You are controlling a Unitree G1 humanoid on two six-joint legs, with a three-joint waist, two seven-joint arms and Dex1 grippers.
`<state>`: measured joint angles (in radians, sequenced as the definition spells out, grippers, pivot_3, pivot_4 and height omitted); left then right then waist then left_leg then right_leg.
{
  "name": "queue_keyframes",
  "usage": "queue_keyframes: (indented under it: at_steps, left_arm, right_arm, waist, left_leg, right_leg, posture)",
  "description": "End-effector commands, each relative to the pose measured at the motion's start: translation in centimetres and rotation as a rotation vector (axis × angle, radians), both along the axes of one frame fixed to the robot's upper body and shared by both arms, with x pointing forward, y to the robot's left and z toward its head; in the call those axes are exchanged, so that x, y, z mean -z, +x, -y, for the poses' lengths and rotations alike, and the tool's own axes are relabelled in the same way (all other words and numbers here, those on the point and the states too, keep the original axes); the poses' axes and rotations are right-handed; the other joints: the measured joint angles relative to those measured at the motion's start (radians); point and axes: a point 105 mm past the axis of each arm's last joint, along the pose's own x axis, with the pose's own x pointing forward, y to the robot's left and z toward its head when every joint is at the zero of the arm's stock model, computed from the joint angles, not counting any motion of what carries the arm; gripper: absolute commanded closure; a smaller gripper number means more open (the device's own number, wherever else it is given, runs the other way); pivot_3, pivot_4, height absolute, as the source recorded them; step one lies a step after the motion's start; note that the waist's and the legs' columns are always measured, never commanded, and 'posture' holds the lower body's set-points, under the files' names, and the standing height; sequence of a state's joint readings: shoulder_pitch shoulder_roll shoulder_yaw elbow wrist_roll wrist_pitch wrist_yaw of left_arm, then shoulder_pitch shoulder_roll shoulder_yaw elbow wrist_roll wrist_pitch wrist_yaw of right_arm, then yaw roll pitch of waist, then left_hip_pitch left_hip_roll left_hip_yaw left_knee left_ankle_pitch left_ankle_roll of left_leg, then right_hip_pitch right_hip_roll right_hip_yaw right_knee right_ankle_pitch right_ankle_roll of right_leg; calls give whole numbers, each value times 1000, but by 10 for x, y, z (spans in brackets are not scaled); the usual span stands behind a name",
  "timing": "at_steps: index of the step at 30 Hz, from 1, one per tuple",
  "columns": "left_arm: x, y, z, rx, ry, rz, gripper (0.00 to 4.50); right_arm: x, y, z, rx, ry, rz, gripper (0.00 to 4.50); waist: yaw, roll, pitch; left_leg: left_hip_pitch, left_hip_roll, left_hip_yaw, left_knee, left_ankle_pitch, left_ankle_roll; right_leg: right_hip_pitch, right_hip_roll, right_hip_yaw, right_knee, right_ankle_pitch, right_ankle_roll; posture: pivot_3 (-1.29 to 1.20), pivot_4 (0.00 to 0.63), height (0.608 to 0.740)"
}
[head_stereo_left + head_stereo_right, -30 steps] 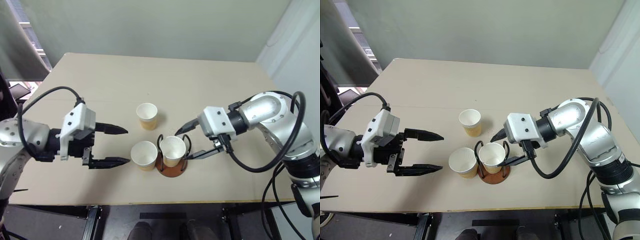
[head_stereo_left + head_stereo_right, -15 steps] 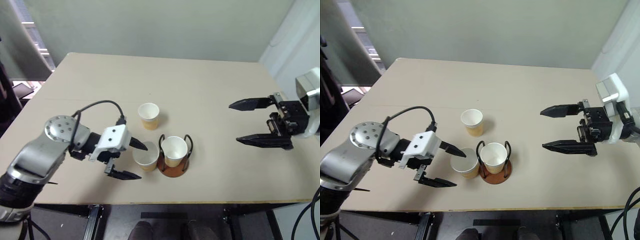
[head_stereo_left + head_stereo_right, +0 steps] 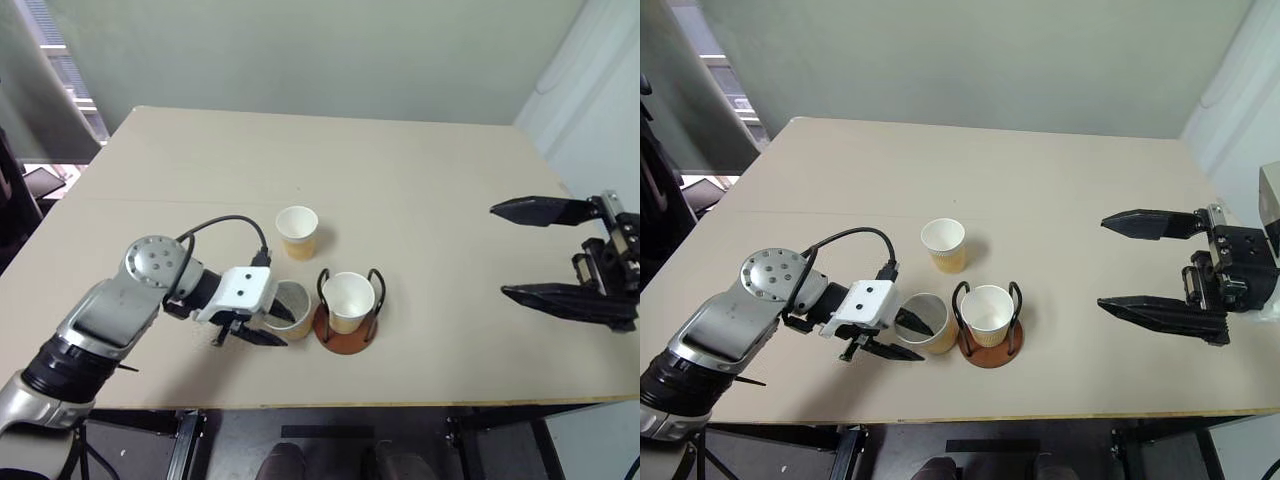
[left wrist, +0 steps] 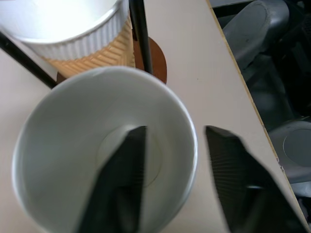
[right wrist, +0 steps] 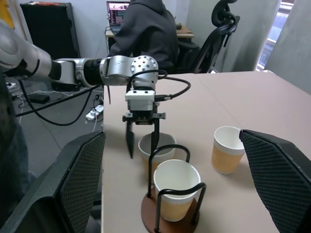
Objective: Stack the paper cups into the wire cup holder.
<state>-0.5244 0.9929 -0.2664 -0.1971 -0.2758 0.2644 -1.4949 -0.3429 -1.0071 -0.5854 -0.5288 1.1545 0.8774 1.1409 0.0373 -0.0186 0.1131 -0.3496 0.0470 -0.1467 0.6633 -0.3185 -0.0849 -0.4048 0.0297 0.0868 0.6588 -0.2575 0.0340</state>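
The table (image 3: 420, 180) is bare beyond the right gripper (image 3: 565, 252), which hangs wide open near the right edge, well apart from the cups. Three paper cups: one (image 3: 349, 301) in the wire cup holder (image 3: 345, 336); one (image 3: 296, 232) behind it; one (image 3: 289, 309) straddled at its wall by the left gripper (image 3: 268, 326), one finger (image 4: 121, 179) inside, beside the holder.

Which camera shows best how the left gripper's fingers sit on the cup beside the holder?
The left wrist view: one finger is inside the cup, the other outside its rim. Both eye views show the left gripper from above, partly hiding it; the right wrist view shows it from farther off.
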Motion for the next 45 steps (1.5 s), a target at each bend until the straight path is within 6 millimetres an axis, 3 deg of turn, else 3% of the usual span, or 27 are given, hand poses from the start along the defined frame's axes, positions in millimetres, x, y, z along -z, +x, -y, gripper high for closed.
queue_keyframes:
  at_steps: [1,3,10,15,18,22,24,32,45]
  left_arm:
    - [-12,-6,7,37,-15,24,3831]
    - [-21,-8,9,36,-23,26,4476]
    - [-55,3,-15,-63,-52,71,4476]
    - [-96,7,-32,-85,-75,187,4476]
    - [-118,4,-19,0,-131,234,4476]
    - [-155,3,16,167,-278,307,4476]
    - [-164,5,30,232,-327,321,4476]
    - [-139,-1,75,457,-294,247,4476]
    - [-101,4,76,487,-174,180,4476]
  right_arm:
    - [-10,-5,-1,-2,-10,62,0]
    - [-12,-7,-2,-16,-1,66,0]
    - [-19,-16,-10,-84,57,59,0]
    - [-21,-16,-9,-71,61,68,0]
    - [-23,-14,-9,-65,69,79,0]
    - [-21,-10,-10,-48,67,88,0]
    - [-19,-8,-11,-40,66,94,0]
    - [-16,-10,-10,-11,57,108,0]
    - [-14,-12,-7,57,29,110,0]
  waist:
    - [0,0,0]
    - [-1,0,0]
    - [-1,0,0]
    - [1,0,0]
    - [7,0,0]
    - [12,0,0]
    - [15,0,0]
    - [11,0,0]
    - [16,0,0]
  left_leg:
    - [0,0,0,0,0,0]
    - [0,0,0,0,0,0]
    - [0,0,0,0,-1,1]
    - [0,0,0,0,-1,2]
    - [0,0,-2,1,-2,3]
    - [0,-1,-2,1,-3,6]
    - [-1,-1,-2,3,-3,6]
    - [-2,-1,2,4,-4,7]
    - [-3,-3,3,5,-5,9]
  right_leg:
    - [0,0,0,0,0,0]
    - [0,0,0,0,0,0]
    - [0,0,0,0,-1,1]
    - [0,0,0,0,-1,1]
    - [0,-2,0,0,-1,1]
    - [1,-3,0,-1,-1,1]
    - [1,-3,-1,-1,0,1]
    - [4,-1,1,-9,2,7]
    - [5,-3,4,-14,5,13]
  posture:
    - [0,150,740]
    - [0,150,740]
    - [0,150,740]
    - [0,150,740]
    - [0,150,740]
    - [0,150,740]
    - [0,150,740]
    - [0,150,740]
    - [0,150,740]
